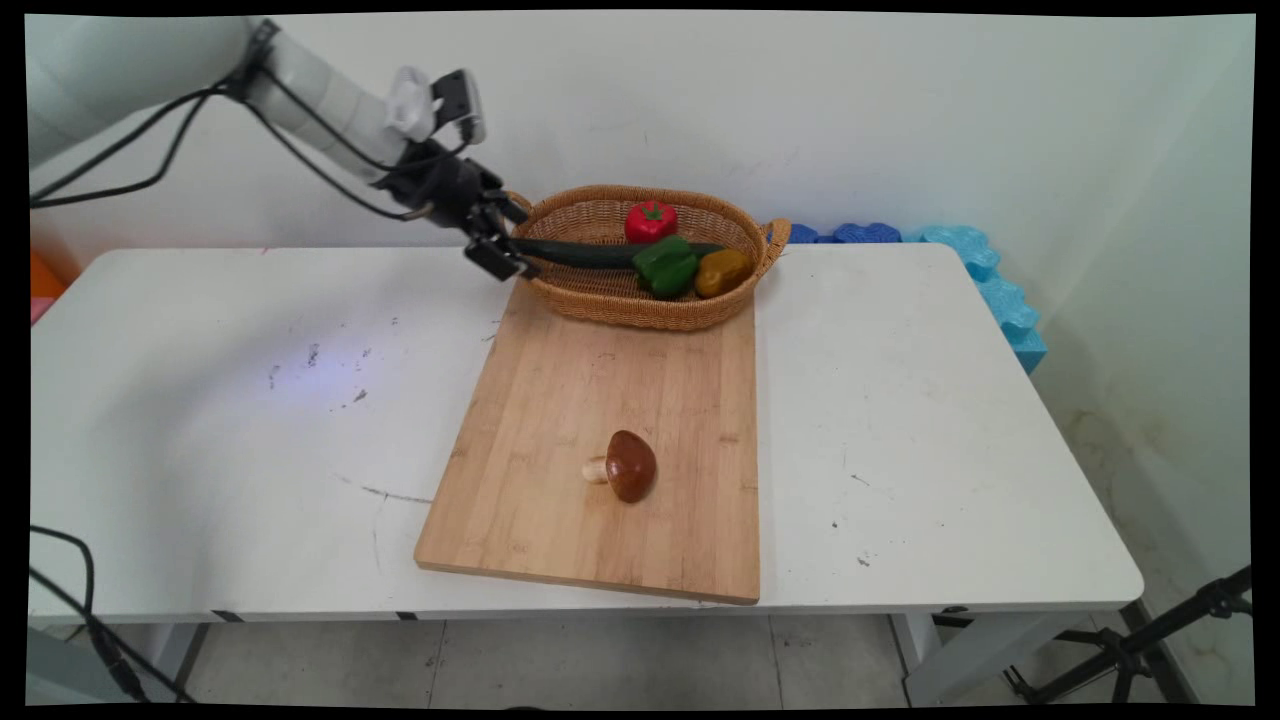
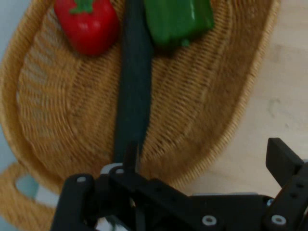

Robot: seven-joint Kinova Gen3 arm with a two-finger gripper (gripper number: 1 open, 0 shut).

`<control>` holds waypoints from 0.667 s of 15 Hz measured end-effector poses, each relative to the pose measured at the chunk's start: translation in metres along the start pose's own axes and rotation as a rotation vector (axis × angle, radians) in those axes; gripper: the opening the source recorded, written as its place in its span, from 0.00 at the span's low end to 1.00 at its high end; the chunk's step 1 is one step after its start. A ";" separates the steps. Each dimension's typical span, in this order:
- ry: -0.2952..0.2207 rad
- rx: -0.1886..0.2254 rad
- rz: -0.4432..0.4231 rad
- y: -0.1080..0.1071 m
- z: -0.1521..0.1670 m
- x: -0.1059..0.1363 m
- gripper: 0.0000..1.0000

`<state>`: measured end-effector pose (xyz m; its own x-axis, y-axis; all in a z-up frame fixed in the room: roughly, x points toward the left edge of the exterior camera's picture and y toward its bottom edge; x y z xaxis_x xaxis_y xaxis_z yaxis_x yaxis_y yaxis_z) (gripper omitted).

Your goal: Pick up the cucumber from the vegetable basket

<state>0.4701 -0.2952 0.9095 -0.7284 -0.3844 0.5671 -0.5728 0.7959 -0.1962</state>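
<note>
We see the black two-finger gripper [image 1: 503,258] at the oval wicker basket's [image 1: 600,300] left rim, jaws open, empty, in line with the long dark-green cucumber [image 2: 133,91].

Main: high, front; hand: close; share basket [image 1: 640,290] [image 2: 207,120].

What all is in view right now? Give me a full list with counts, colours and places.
Basket: one, tan wicker, at the cutting board's far end.
Cucumber: one, dark green, lying across the basket.
Red pepper: one, in the basket.
Green pepper: one, in the basket.
Yellow-brown pepper: one, in the basket.
Cutting board: one, light wood, mid-table.
Mushroom: one, brown cap, on the board.
Foam blocks: several, blue, behind the table's far right corner.
Table: one, white.
Gripper: one, black, at the cucumber's left end.
</note>
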 end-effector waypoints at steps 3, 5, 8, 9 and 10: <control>0.006 0.024 0.041 -0.011 0.024 0.019 1.00; 0.006 0.037 0.067 -0.017 0.040 0.029 1.00; -0.003 0.051 0.109 -0.024 0.064 0.038 1.00; -0.009 0.053 0.124 -0.026 0.073 0.040 1.00; -0.014 0.054 0.136 -0.027 0.080 0.041 1.00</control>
<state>0.4256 -0.3698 0.8745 -0.8057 -0.2810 0.5214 -0.4872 0.8150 -0.3136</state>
